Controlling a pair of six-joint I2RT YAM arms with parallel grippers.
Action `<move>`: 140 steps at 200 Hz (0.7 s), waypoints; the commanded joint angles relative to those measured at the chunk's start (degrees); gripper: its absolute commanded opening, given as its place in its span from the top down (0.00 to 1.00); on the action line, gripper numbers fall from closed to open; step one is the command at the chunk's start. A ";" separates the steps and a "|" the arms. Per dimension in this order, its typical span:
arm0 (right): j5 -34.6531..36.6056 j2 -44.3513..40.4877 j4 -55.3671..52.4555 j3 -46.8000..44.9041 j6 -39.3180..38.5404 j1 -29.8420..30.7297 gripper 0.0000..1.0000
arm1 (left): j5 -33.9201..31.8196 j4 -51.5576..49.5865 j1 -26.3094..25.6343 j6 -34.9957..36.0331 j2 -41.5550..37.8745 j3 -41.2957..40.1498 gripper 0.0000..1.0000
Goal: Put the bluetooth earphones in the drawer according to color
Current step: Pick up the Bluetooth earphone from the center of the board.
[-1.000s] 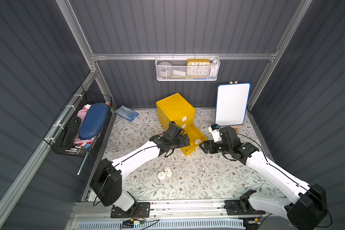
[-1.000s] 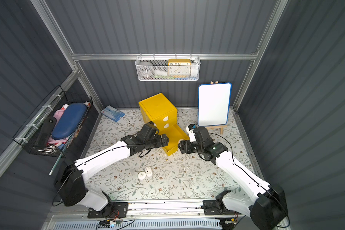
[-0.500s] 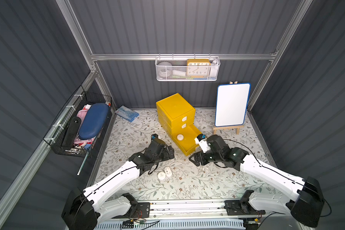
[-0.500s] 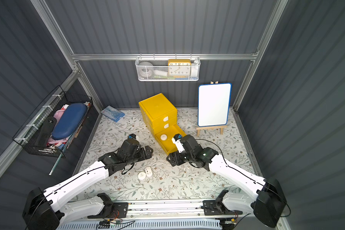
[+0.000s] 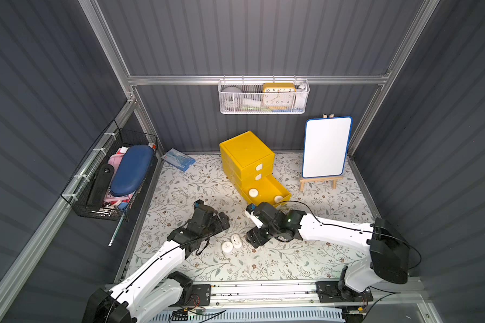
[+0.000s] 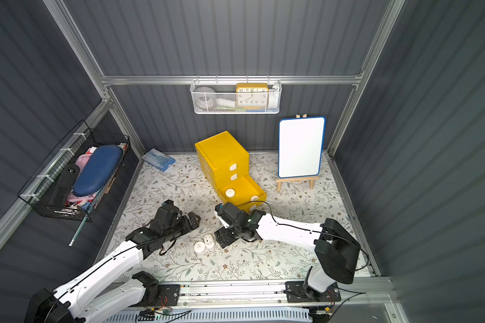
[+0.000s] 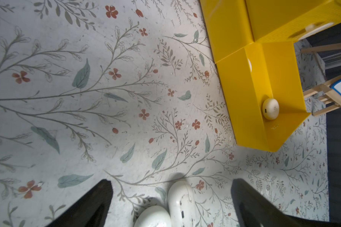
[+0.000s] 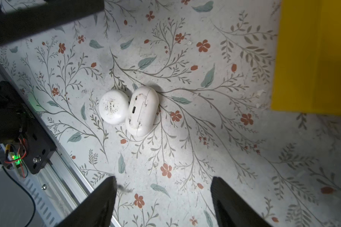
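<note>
Left claw (image 7: 170, 183) and right claw (image 8: 163, 178) had drawn back from the drawer cabinet (image 5: 247, 156), both gaping empty. Two white earphones (image 8: 142, 111) lay touching before it; two more (image 5: 253, 192) sat in its open bottom drawer (image 5: 266, 183).

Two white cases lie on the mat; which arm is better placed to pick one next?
Right, probably: the right hand is open and nearer the oval case. The left hand is open too, but farther from it.
</note>
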 commanded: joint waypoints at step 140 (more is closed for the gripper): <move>4.73 20.83 -4.77 15.34 1.44 5.22 0.34 | -5.17 -8.24 0.87 -3.68 -11.82 1.07 0.01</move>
